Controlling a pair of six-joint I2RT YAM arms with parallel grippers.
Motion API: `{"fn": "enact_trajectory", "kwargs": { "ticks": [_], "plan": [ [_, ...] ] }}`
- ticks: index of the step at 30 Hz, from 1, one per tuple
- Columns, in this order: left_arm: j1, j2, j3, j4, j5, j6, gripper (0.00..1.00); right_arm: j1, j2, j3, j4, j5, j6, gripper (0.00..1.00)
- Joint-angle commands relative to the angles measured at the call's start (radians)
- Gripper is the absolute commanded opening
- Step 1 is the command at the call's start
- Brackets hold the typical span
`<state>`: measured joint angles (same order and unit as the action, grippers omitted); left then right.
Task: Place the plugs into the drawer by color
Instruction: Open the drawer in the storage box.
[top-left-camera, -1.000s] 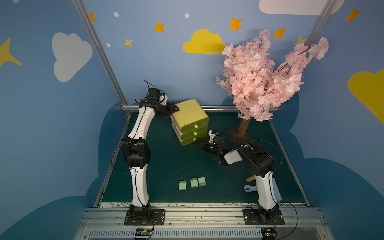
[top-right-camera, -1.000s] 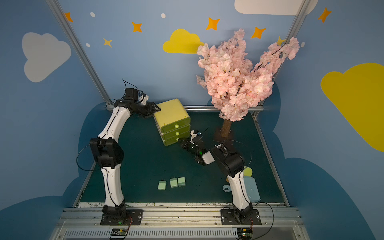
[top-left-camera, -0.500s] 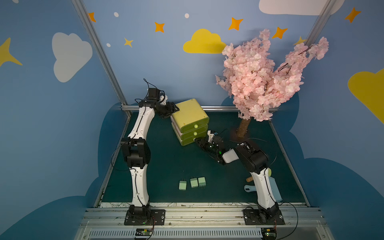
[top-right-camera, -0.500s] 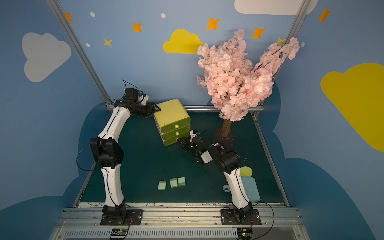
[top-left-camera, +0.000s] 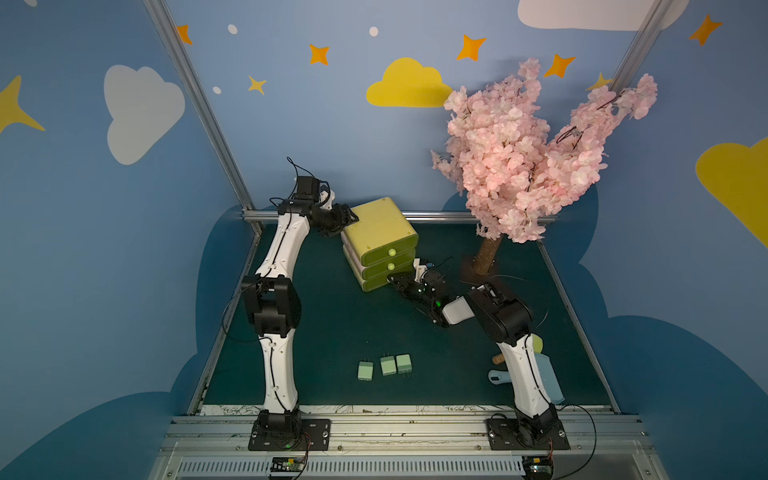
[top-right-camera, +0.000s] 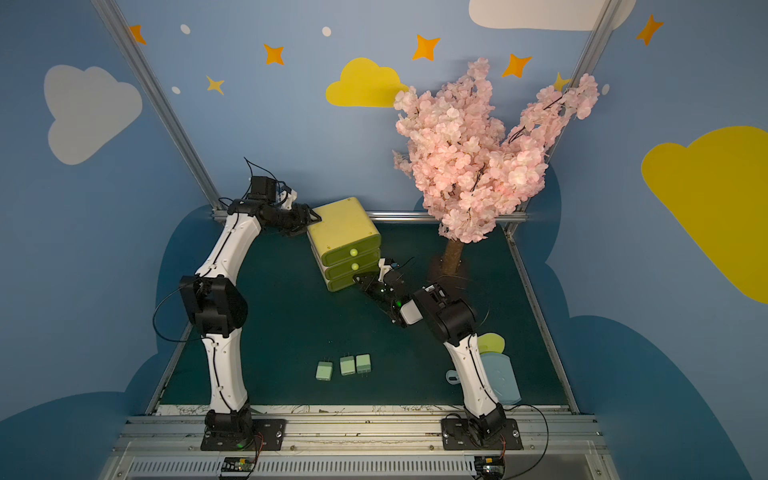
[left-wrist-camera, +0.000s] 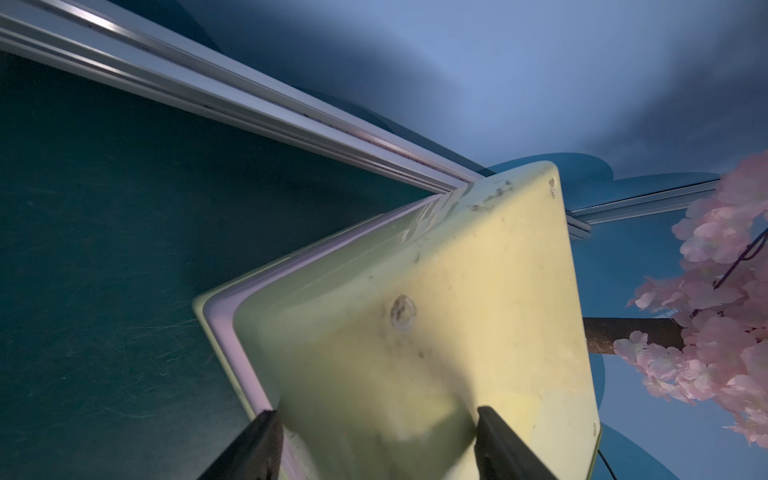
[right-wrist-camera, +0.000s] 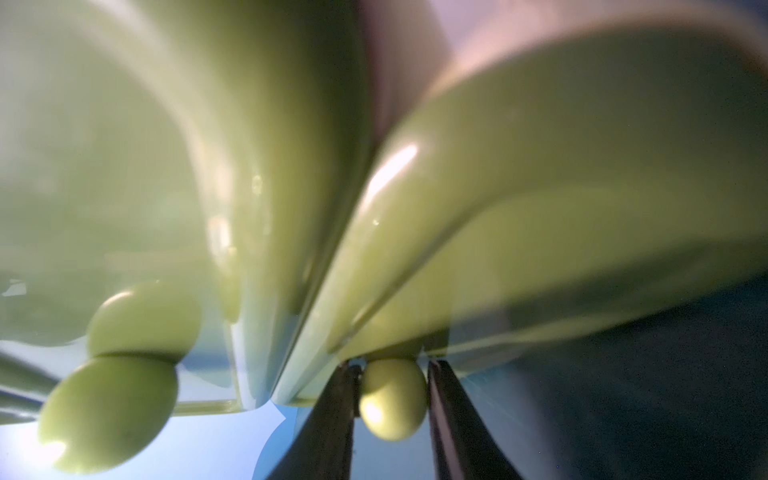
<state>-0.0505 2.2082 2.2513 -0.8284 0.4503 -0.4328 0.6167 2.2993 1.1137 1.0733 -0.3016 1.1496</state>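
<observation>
Right arm (top-right-camera: 469, 365) partly hides dustpan (top-right-camera: 503, 380) — tree (top-right-camera: 469, 166) behind, plugs (top-right-camera: 348, 365) near front.

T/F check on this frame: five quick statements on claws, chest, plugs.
1. Three mint green plugs lie on the mat. True.
2. The right claw flanks the top drawer's knob. False: its jaws flank the bottom knob.
3. The left claw straddles a rear corner of the chest. True.
4. One drawer stands pulled out. False: all three fronts look flush.
5. The dustpan lies on the robot's left side. False: right side.
</observation>
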Motion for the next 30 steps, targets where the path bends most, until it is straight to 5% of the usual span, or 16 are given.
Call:
{"fn": "enact_trajectory", "kwargs": {
  "ticks": [1,10,30],
  "plan": [
    [-0.004,0.033,-0.035,-0.092,-0.055,0.019,0.74,-0.004,0.024,0.020,0.010,-0.014,-0.002,0.24],
    [0.004,0.038,-0.032,-0.092,-0.053,0.020,0.74,-0.009,-0.047,-0.086,0.032,-0.007,-0.002,0.09],
    [-0.003,0.038,-0.032,-0.092,-0.053,0.017,0.74,0.010,-0.297,-0.499,0.066,0.063,-0.066,0.12]
  ]
}}
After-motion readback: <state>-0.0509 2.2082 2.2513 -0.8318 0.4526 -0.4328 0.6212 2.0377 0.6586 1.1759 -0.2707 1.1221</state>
